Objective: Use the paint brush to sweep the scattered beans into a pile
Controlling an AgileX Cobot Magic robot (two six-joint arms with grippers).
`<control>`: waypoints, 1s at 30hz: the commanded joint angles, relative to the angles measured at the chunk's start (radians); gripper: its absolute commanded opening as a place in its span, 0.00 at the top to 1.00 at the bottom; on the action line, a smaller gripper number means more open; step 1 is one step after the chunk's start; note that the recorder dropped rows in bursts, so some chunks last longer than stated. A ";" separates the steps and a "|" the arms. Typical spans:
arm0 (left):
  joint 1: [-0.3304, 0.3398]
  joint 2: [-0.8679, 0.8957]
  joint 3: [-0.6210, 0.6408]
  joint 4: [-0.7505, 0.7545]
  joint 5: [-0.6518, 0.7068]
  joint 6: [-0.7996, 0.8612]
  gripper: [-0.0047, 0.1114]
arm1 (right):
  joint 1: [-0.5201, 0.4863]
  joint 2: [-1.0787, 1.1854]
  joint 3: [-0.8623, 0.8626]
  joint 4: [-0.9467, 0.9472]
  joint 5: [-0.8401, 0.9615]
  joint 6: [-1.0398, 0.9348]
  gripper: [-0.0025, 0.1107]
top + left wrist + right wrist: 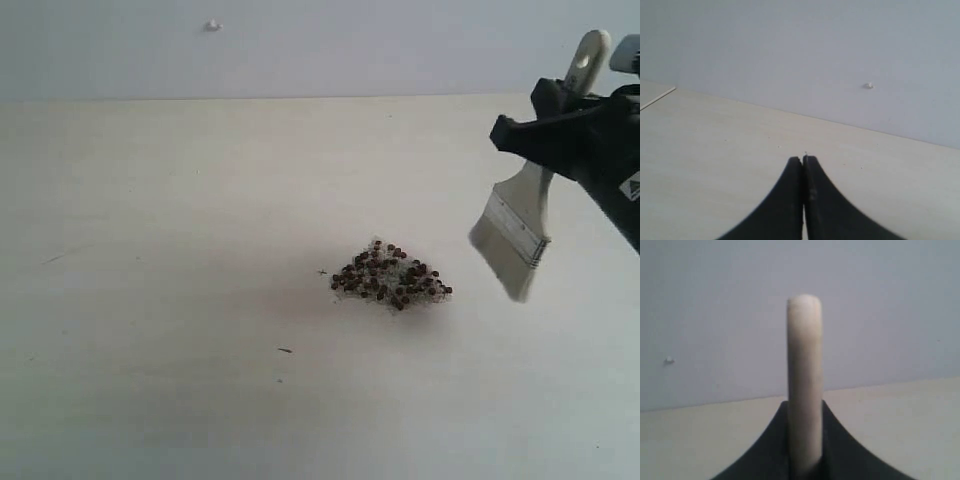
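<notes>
The right arm (pixel 600 150) is matte black near the right jaws, with a blocky, hard-edged shape that runs forward into a wedge-like point. Behind the jaws, on the arm's flank, is a small white label (pixel 631 187) with a dark mark, cut off by the picture's edge. Above the jaws is a pale grey rounded part (pixel 628 52). In the wrist views both the right jaws and the left jaws are smooth, dull black. Each finger is broad at the base and curves inward like a horn to a narrow, blunt tip.
</notes>
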 commanded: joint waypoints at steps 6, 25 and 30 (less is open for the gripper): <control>0.004 -0.006 0.000 -0.007 -0.004 0.005 0.96 | 0.097 0.087 0.009 0.151 0.058 -0.065 0.98; 0.004 -0.006 0.000 -0.007 -0.004 0.005 0.96 | 0.097 0.144 -0.020 0.051 -0.008 0.098 0.98; 0.004 -0.006 0.000 -0.007 -0.004 0.005 0.96 | 0.097 0.081 -0.020 0.051 0.059 0.084 0.98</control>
